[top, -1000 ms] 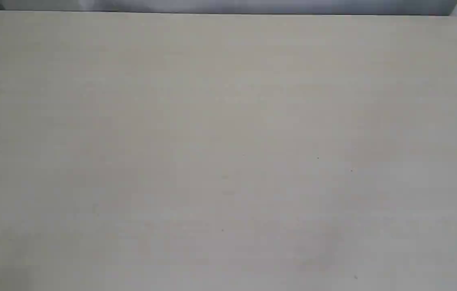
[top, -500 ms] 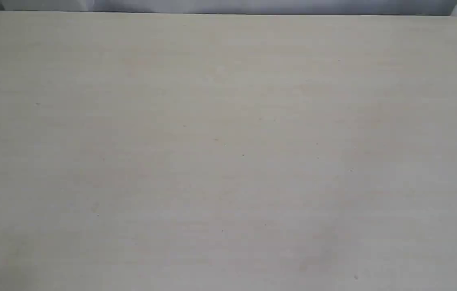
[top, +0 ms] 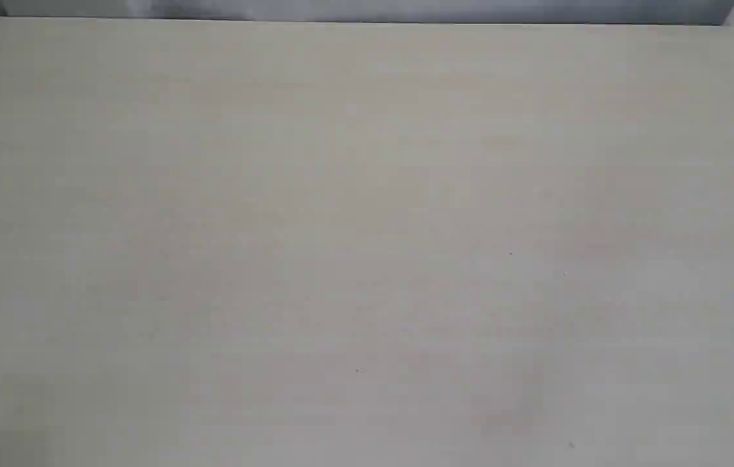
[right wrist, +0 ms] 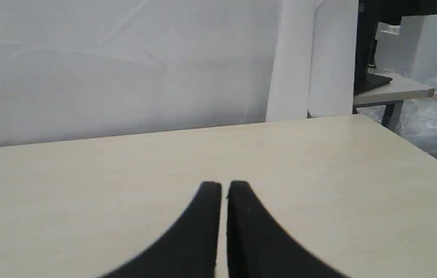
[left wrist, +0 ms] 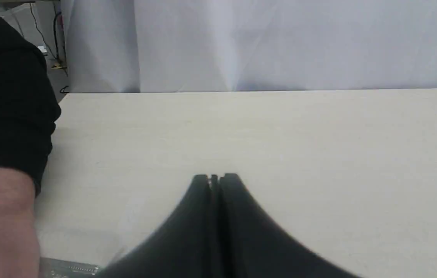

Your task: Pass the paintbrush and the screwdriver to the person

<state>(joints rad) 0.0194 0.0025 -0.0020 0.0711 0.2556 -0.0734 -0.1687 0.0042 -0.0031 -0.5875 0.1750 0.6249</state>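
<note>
The exterior view holds only the bare pale table top; no gripper, tool or hand appears there. In the left wrist view my left gripper hovers over the table, shut with nothing in it. Beside it is the person's bare forearm in a dark sleeve; the hand is out of frame. A sliver of silvery metal lies by the forearm, and I cannot tell what it is. My right gripper is shut and holds nothing. The paintbrush and screwdriver are out of view.
A pale curtain hangs behind the table's far edge. In the right wrist view a side desk with a dark stand and plastic-wrapped bundles stand past the table's corner.
</note>
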